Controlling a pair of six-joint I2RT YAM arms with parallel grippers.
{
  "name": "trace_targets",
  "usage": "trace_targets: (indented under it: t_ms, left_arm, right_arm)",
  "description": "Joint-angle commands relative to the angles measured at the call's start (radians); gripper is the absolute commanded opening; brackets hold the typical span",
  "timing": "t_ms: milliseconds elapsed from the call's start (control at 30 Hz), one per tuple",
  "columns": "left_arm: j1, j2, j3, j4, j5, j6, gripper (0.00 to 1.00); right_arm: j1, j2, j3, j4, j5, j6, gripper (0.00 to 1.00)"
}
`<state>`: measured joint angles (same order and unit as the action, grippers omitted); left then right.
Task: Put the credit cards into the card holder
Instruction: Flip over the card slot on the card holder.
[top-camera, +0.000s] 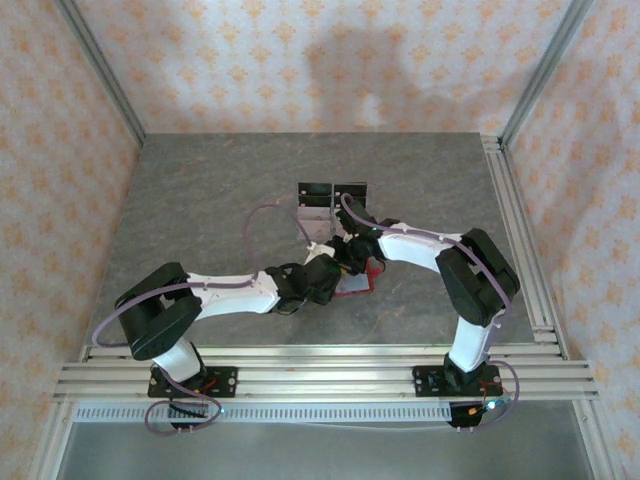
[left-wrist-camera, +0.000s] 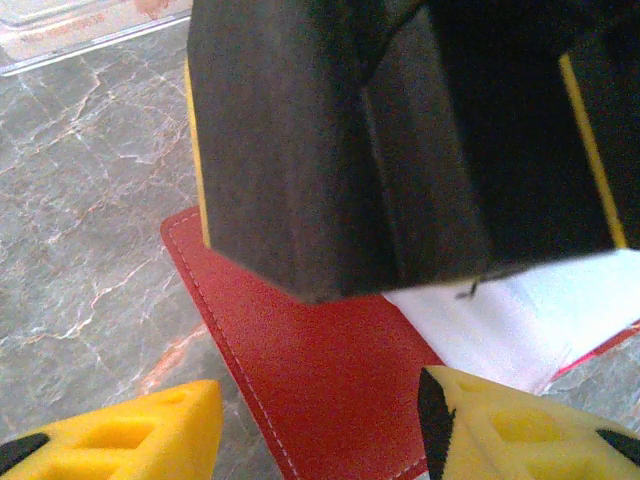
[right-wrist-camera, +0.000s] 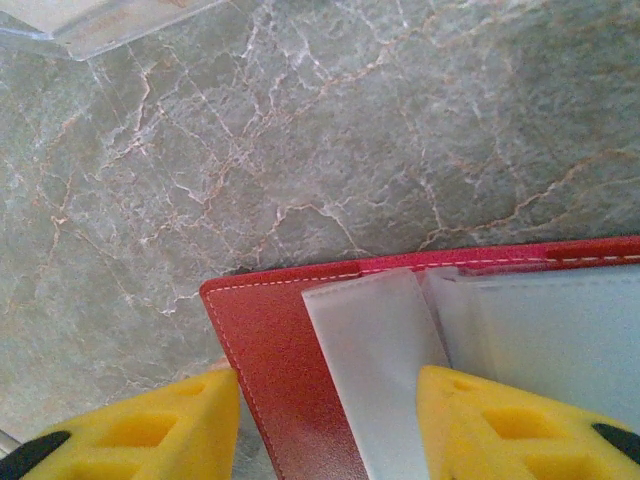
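Wallet (top-camera: 362, 283): red and lying open, flat on the worktop (top-camera: 200, 200) near its middle, under the two arms' tips. The pale inner pockets face up.
Left fingers (left-wrist-camera: 130, 425): yellow and roughly half apart, gripping nothing. The wallet's stitched red cover lies between and below them. I cannot tell whether they touch it.
Right fingers (right-wrist-camera: 520, 430): yellow and roughly half apart, gripping nothing. They are by the wallet's far corner, with red cover by the left one and a pale leaf (right-wrist-camera: 375, 370) running toward the right one.
Cards: the pale leaf and the layers beside it could be pockets or cards. I cannot tell which.
Black housing (left-wrist-camera: 400, 140): it has yellow edges and sits close ahead of the left fingers, above the wallet, hiding part of its pale side (left-wrist-camera: 530, 320).
Stand (top-camera: 330, 192): clear plastic with black blocks, on the far side of the wallet and near it.
Arms: both bend inward from the near edge and meet above the wallet.
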<state>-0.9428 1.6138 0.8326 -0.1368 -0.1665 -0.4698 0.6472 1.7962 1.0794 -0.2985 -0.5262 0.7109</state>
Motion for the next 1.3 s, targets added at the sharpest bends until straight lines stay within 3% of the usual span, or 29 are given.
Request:
trace_targets:
  t_ms: [0,1100,1267]
  left_arm:
    - [-0.008,-0.035,-0.042,-0.014,-0.028,-0.004,0.56]
    - [-0.044,0.004,0.009,0.097,-0.076,0.034,0.63]
    - [-0.045,-0.057,-0.050,0.097,-0.082,0.005,0.63]
  right_arm:
    - [0.001,-0.052,0.025,0.049,-0.031,0.021,0.50]
    - [0.000,-0.046,-0.001,0.078,-0.046,0.032,0.50]
    - [-0.003,-0.066,0.030,0.056,-0.049,0.018,0.50]
